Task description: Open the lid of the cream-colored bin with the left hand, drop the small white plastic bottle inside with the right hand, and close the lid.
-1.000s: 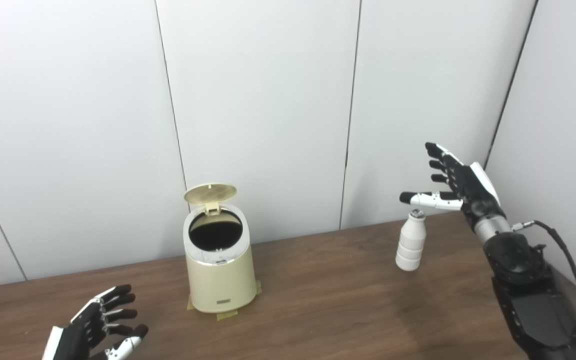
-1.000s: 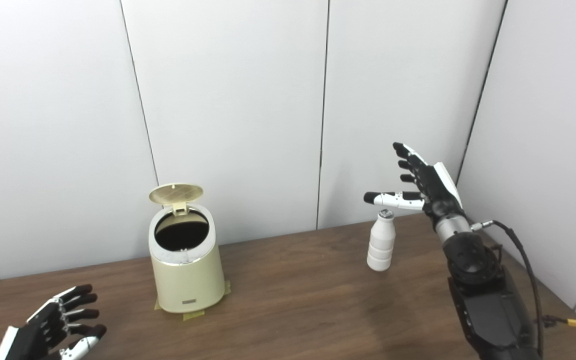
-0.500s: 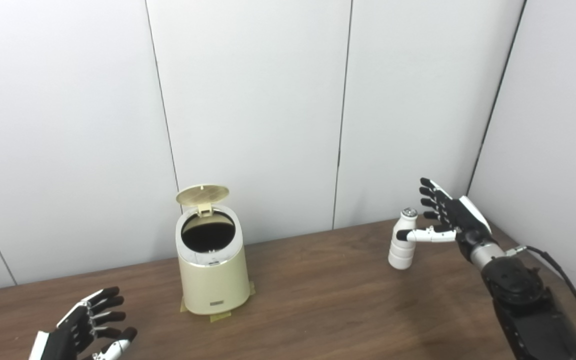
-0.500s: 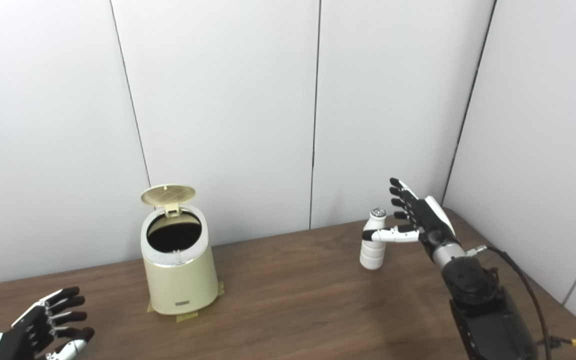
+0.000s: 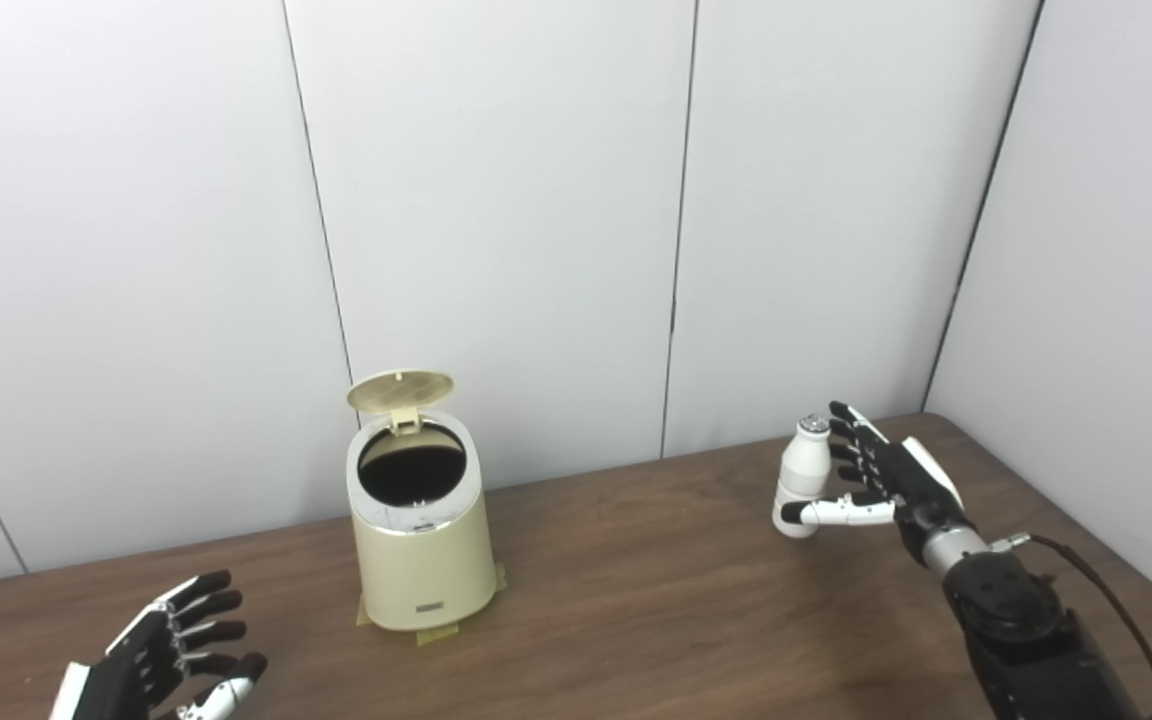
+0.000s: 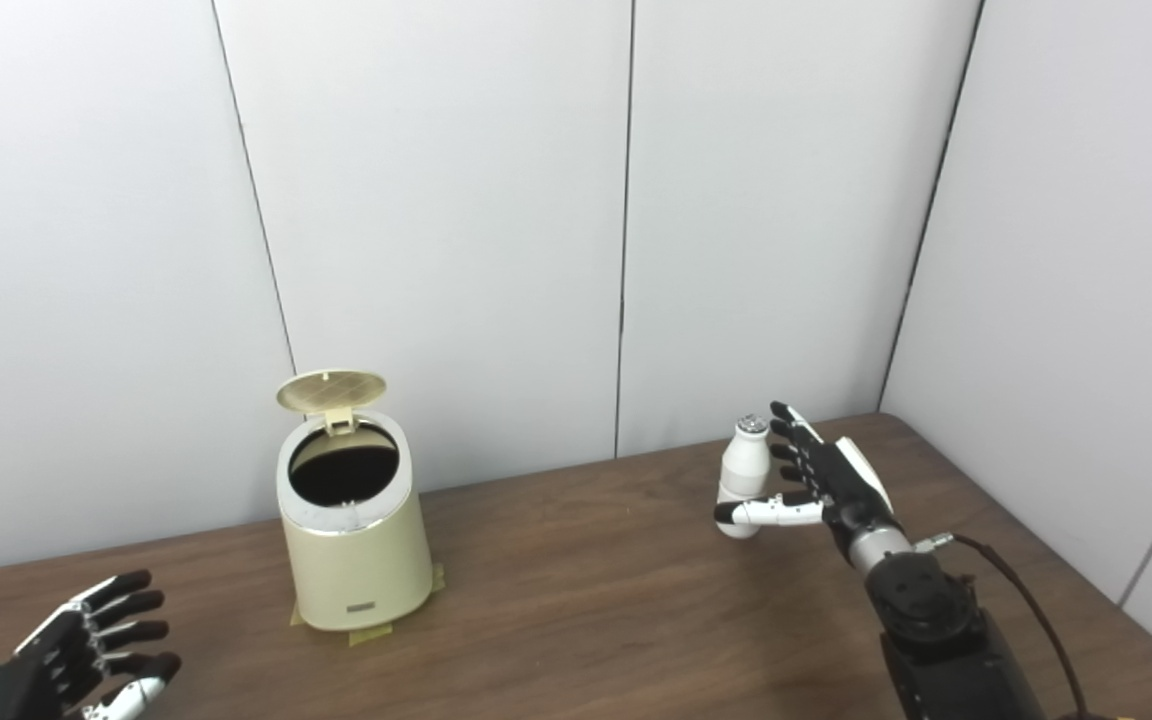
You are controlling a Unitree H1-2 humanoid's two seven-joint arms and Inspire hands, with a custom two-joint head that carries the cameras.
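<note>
I am a two-armed robot at a dark wooden worktop (image 5: 636, 610) with plain white wall panels behind it. The cream-colored bin (image 5: 423, 545) stands upright on the left half of the worktop, taped down at its base, and its round lid (image 5: 400, 391) is already tipped up and back on its hinge, leaving the dark mouth exposed. So I judge the opening step done, and the step in hand is picking up the small white plastic bottle (image 5: 799, 476). The bottle stands upright on the right half of the worktop, well apart from the bin. My right hand (image 5: 881, 478) is just beside it on its right side, spread wide and holding nothing: the thumb reaches across in front of the bottle's lower body, and the fingers (image 5: 854, 440) stand up beside its neck and cap. I cannot tell whether any of them are touching the bottle yet. My left hand (image 5: 168, 655) hangs low over the near left corner of the worktop, fingers apart and empty, well clear of the bin. The next move, as I judge it, calls for curling my right hand firmly around the bottle's body without knocking it over, then lifting it and carrying it leftward until it hangs over the bin's open mouth.
</note>
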